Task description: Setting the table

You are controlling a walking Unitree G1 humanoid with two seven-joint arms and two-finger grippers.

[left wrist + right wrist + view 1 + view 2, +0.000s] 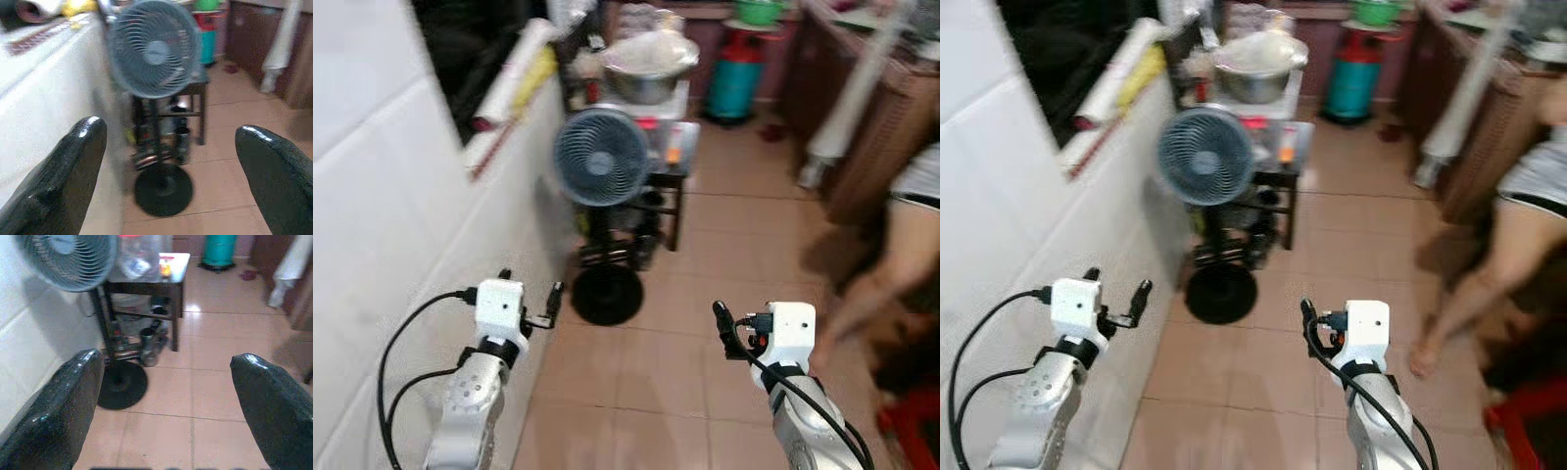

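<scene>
Ahead, both my arms are raised over the tiled floor (724, 235), and both sets of jaws are spread wide with nothing between them. My left gripper (166, 166) has its fingers (63, 171) well apart; between them, farther off, stands a grey fan (154, 49) on its pole, with its round black base (164, 190) on the floor. My right gripper (168, 411) is just as wide open; past its fingers (264, 406) I see the same base and a small dark stool (142, 289) with bottles and cans tucked under it.

Beyond the fan, straight out from my jaws, a big metal pot (649, 70) sits on a white box on the stool. A teal gas cylinder (736, 83) stands farther back, with a green bowl (759, 12) on top of it. On the left side of my left jaws runs a white tiled wall (382, 225), with a rolled mat (514, 73) lying on its ledge. Out to the right of my right jaws a person's bare legs (881, 264) stand beside a brown cabinet (876, 137); a white cloth hangs in front of it. I cannot tell which things here are meant for the table; the picture is blurred.
</scene>
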